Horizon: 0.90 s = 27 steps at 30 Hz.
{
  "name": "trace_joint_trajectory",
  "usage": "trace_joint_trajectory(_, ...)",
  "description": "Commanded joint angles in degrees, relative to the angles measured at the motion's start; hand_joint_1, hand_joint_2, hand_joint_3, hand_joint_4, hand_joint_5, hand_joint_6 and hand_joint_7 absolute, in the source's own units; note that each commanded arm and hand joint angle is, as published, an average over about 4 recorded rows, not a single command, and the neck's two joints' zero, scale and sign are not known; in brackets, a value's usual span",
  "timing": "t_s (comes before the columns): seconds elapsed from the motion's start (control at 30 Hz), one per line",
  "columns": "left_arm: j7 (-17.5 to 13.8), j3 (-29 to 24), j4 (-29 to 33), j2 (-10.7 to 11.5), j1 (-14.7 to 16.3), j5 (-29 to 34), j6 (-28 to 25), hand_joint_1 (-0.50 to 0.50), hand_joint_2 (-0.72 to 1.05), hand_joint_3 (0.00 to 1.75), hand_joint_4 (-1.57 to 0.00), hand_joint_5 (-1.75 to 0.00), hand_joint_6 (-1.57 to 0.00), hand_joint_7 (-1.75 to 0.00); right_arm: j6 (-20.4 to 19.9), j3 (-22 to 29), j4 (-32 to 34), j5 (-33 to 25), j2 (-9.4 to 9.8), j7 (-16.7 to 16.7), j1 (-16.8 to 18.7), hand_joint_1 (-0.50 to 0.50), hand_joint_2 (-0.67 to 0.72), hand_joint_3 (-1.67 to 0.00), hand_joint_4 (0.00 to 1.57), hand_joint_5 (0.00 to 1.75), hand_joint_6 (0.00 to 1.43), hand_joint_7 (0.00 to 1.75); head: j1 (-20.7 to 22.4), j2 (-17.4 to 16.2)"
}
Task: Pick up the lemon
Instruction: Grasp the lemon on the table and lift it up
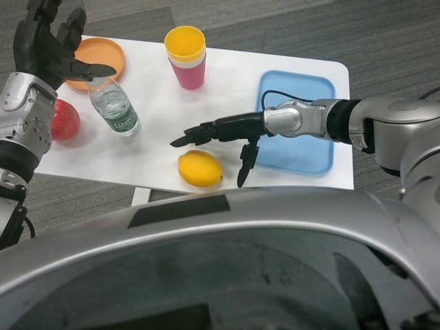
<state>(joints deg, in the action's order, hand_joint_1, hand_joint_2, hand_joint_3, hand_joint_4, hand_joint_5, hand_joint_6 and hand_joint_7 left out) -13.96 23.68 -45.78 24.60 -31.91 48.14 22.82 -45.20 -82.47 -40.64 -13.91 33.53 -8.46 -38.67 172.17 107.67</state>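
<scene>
On the white rectangular table [227, 89], the robot's right hand [220, 134] hovers just above the lemon with its fingers spread apart and holding nothing, while the left hand [51, 45], also spread and empty, waits well apart from the lemon over the far left corner. The smooth yellow oval lemon [200, 168] lies near the front edge, alone, with nothing touching it. I judge it light and firm with a slightly slippery skin, so it is best taken around its thick middle.
</scene>
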Motion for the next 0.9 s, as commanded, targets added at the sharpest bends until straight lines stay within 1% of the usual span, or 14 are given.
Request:
trace_joint_trajectory(0.03,-0.2,0.4,-0.6,1.2,-1.1,0.3,0.5,-0.46,0.07,0.09,0.0,-0.21,0.0,-0.24,0.1,-0.9,-1.6,1.1,-0.92,-0.6,-0.5,-0.17,-0.54,-0.28,0.0,0.0,0.0,0.0,0.6,0.2)
trace_joint_trajectory(0.23,-0.2,0.3,-0.6,1.1,-1.1,0.4,0.5,-0.46,0.07,0.09,0.0,-0.21,0.0,-0.26,0.0,-1.3,-4.4,2.6,-3.56,-0.5,-0.9,-0.17,-0.54,-0.38,0.0,0.0,0.0,0.0,0.9,0.5)
trace_joint_trajectory(0.37,-0.2,0.4,-0.6,1.0,-1.1,0.4,0.5,-0.46,0.07,0.09,0.0,-0.21,0.0,-0.28,0.0,-0.9,-6.2,5.4,-6.04,1.0,-1.4,-0.17,-0.54,-0.42,0.0,0.0,0.0,0.0,0.7,0.8)
trace_joint_trajectory(0.4,-0.2,0.4,-0.6,0.9,-1.1,0.3,0.5,-0.46,0.07,0.09,0.0,-0.21,0.0,-0.28,0.0,-0.9,-6.5,5.9,-6.41,1.3,-1.6,-0.17,-0.54,-0.44,0.0,0.0,0.0,0.0,0.8,0.9)
trace_joint_trajectory(0.47,-0.2,0.4,-0.6,0.8,-1.2,0.3,0.5,-0.46,0.07,0.09,0.0,-0.21,0.0,-0.24,-0.1,-0.9,-7.4,6.9,-7.4,2.2,-1.9,-0.17,-0.54,-0.48,0.0,0.0,0.0,0.0,1.0,1.0)
trace_joint_trajectory(0.53,-0.2,0.4,-0.6,0.6,-1.2,0.4,0.5,-0.46,0.07,0.09,0.0,-0.21,0.0,-0.21,-0.1,-1.0,-8.0,7.5,-8.0,2.9,-2.0,-0.17,-0.54,-0.44,0.0,0.0,0.0,0.0,1.1,0.9)
trace_joint_trajectory(0.73,-0.2,0.4,-0.7,0.5,-1.1,0.4,0.5,-0.46,0.07,0.09,0.0,-0.21,0.0,-0.21,-0.1,-1.4,-9.5,9.5,-9.03,4.8,-2.2,-0.17,-0.54,-0.48,0.0,0.0,0.0,0.0,1.0,0.5)
trace_joint_trajectory(0.8,-0.2,0.4,-0.7,0.5,-1.2,0.4,0.5,-0.46,0.07,0.09,0.0,-0.21,0.0,-0.23,-0.1,-1.4,-10.1,10.4,-9.42,5.6,-2.2,-0.17,-0.54,-0.52,0.0,0.0,0.0,0.0,1.0,0.3)
trace_joint_trajectory(0.9,-0.2,0.6,-0.7,0.5,-1.2,0.4,0.5,-0.46,0.07,0.09,0.0,-0.21,0.0,-0.21,-0.1,-1.5,-11.8,11.9,-9.95,7.8,-2.1,-0.17,-0.54,-0.61,0.0,0.0,0.0,0.0,1.0,0.2)
